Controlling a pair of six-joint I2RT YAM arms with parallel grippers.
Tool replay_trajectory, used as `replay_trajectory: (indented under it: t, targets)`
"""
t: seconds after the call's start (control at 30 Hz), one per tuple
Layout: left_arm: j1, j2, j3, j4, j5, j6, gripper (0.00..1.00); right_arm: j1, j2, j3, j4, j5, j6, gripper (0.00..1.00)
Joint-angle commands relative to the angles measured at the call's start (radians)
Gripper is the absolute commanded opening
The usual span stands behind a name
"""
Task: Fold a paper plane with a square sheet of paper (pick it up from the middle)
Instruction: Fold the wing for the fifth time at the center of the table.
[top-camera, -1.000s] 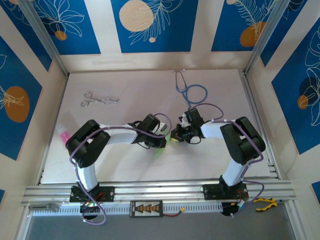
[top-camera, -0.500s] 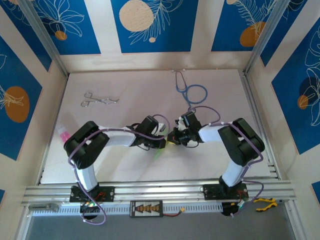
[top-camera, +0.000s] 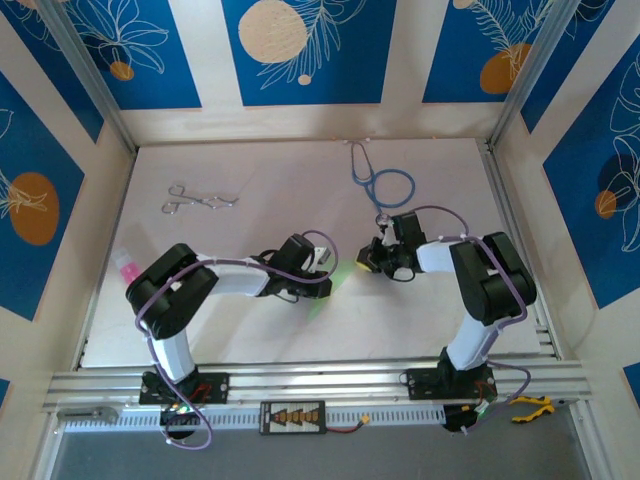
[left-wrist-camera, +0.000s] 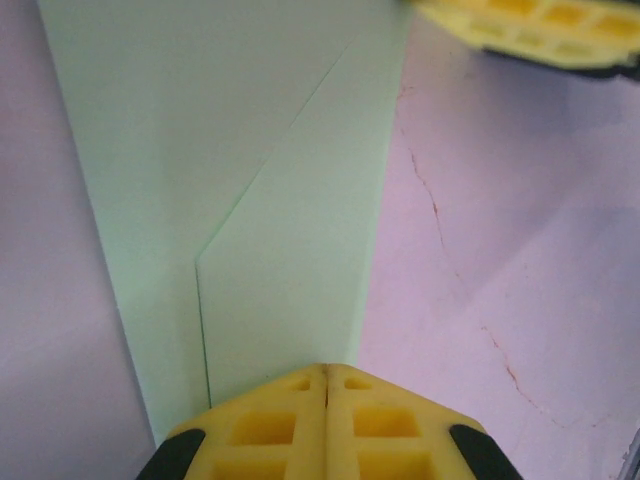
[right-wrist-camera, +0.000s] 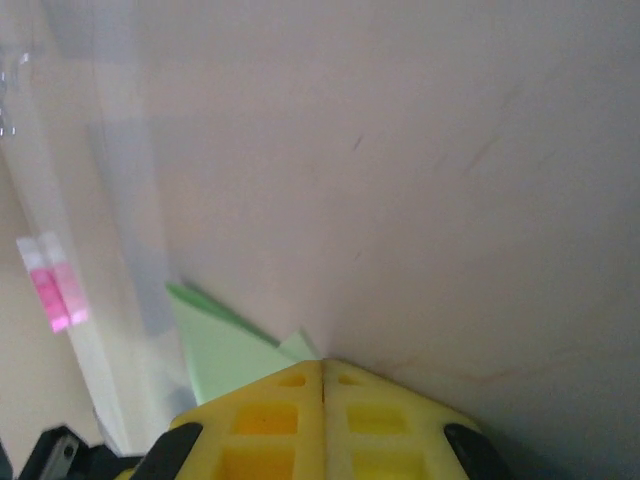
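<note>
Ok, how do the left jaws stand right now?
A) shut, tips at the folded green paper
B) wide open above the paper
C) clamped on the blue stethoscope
A: on the left gripper the yellow jaws meet with no gap, their tips over the folded green paper.

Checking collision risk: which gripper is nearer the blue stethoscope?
Right. The right gripper is just nearside of the stethoscope loop; the left gripper is farther left, over the folded paper.
</note>
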Motion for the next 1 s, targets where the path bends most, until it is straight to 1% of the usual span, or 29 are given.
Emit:
replay_trajectory:
  t: [0.0,0.07,0.2,0.33,0.47,0.6,0.7,0.87,0.97]
  targets:
    - [-0.017,0.014,-0.051,-0.095,-0.010,-0.021,0.00,-0.039,-0.006,0.006,-0.015,0.021,0.005,0.04]
    - [-0.018,0.014,-0.056,-0.078,-0.013,-0.036,0.00,-0.038,-0.044,-0.012,0.009,0.013,0.015,0.04]
    - [-0.019,0.019,-0.058,-0.049,-0.025,-0.072,0.00,0.000,-0.140,-0.037,-0.010,0.036,0.012,0.07]
    - [-0.022,0.011,-0.075,0.015,-0.058,-0.157,0.00,0.050,-0.207,-0.073,-0.027,0.057,0.020,0.09]
    - [-0.029,0.014,-0.088,0.098,-0.094,-0.251,0.00,0.095,-0.216,-0.094,-0.033,0.042,0.029,0.11]
    - [-0.035,0.023,-0.081,0.145,-0.129,-0.312,0.00,0.135,-0.214,-0.111,-0.031,0.051,0.044,0.13]
    - [-0.044,0.020,-0.067,0.156,-0.148,-0.325,0.00,0.153,-0.208,-0.109,-0.043,0.059,0.051,0.13]
    - [-0.052,-0.025,-0.054,0.148,-0.151,-0.295,0.00,0.162,-0.204,-0.108,-0.051,0.075,0.066,0.13]
    - [-0.052,-0.083,-0.069,0.144,-0.163,-0.266,0.11,0.164,-0.204,-0.103,-0.055,0.070,0.064,0.13]
